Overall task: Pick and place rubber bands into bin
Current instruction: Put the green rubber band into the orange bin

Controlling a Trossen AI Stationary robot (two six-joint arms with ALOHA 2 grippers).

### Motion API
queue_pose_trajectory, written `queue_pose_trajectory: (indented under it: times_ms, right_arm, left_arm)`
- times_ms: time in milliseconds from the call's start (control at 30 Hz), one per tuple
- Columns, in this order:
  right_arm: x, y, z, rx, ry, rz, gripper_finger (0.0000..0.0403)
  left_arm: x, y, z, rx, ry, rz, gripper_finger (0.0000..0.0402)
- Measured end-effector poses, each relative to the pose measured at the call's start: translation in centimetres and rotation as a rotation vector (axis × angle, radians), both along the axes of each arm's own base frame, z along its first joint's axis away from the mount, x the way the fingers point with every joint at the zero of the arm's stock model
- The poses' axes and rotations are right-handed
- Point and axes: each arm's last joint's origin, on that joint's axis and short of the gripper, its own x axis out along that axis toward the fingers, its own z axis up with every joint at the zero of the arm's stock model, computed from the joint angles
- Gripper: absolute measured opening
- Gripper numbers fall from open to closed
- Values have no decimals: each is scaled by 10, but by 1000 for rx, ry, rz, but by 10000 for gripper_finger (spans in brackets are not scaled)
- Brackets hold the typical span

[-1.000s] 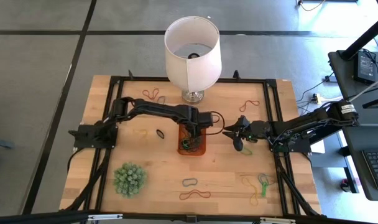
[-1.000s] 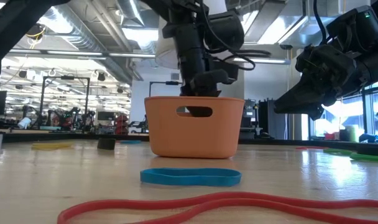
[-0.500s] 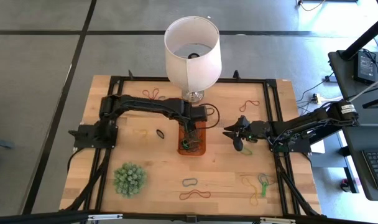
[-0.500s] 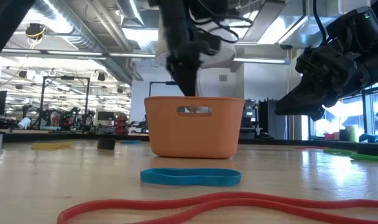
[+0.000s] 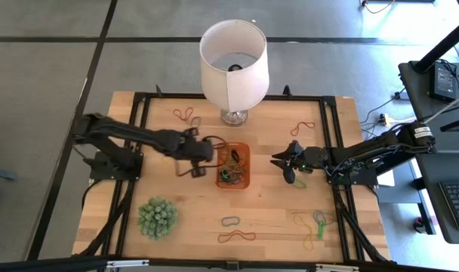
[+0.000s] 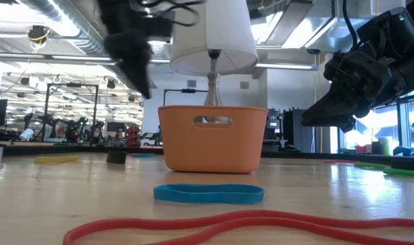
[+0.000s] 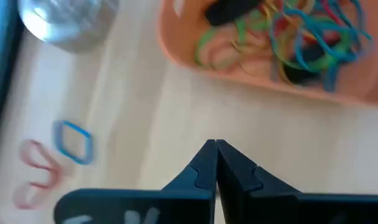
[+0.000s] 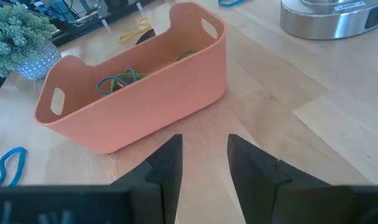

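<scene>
Our left gripper has swung out of the bin and now hangs just off the bin's nine o'clock side, over bare wood. Its fingers have gone from spread to pressed together, with nothing between them. A second ago it stood down inside the bin, so we judge that a band has just been dropped there and this arm is free for another.

The bin sits at table centre with a tangle of rubber bands in it. Loose ones remain: a dark band lies just beside the left gripper at its seven o'clock.

Our right gripper waits at the bin's three o'clock, fingers spread and holding nothing, unmoved over the last second.
</scene>
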Motion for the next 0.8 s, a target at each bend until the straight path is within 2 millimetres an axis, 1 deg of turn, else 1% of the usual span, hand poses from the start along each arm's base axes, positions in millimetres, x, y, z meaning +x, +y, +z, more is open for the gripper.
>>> queue_pose_trajectory:
  times_ms: [133, 200, 333, 433, 500, 633, 733, 800]
  right_arm:
    - [1, 0, 3, 2, -31, -1, 131]
    - [3, 0, 8, 4, -88, -9, 131]
    - [10, -3, 24, 3, -215, -27, 131]
    - [23, -4, 40, -36, -192, -27, 131]
    - [33, -6, 50, -43, -86, -34, 131]
    - [47, -13, 76, -6, 234, -91, 131]
    - [46, -20, 94, 56, 455, -173, 131]
    - [43, -25, 102, 98, 564, -238, 131]
  left_arm:
    - [-41, -4, -23, -63, -126, -34, 1]
    - [-58, -4, -36, -73, -192, -43, 1]
    - [-86, 0, -60, -76, -300, -39, 2]
    - [-102, 3, -75, -79, -366, -31, 1]
    - [-110, 5, -83, -81, -406, -27, 1]
    - [-118, 4, -93, -116, -500, -52, 1]
    - [-121, 3, -97, -151, -543, -82, 1]
    - [-122, 3, -96, -154, -553, -117, 2]
